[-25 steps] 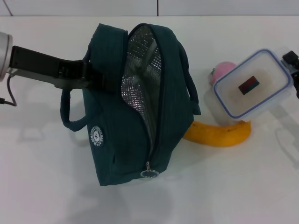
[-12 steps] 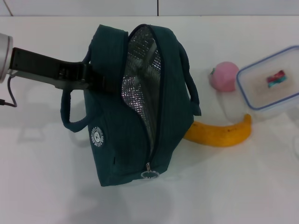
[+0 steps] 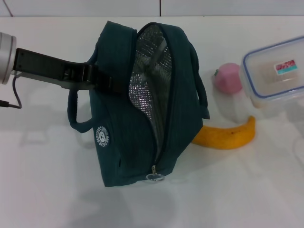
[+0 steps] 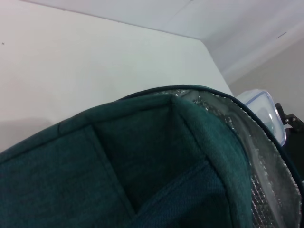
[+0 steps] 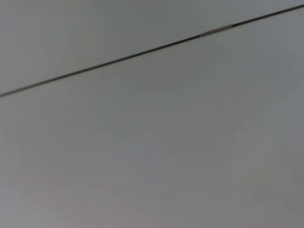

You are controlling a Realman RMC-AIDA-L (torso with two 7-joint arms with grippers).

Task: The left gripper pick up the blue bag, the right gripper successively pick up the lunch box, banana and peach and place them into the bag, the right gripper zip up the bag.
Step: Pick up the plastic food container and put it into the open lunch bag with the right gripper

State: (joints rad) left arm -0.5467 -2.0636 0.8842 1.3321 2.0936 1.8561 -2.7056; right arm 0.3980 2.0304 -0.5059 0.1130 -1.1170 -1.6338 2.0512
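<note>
While left gripper (image 3: 107, 84) grips blue bag (image 3: 142, 142), peach (image 3: 227, 78) head-view only

My left arm reaches in from the left edge of the head view, silver joint at the border, black forearm level across the upper left. My left gripper (image 3: 105, 84) is clamped on the left side of the blue bag (image 3: 142, 142). My right gripper seems out of sight.

Lunch box (image 3: 275, 73) cut off at right edge; right end effector out of frame; banana (image 3: 227, 135) partly behind blue bag (image 3: 137, 137)
</note>
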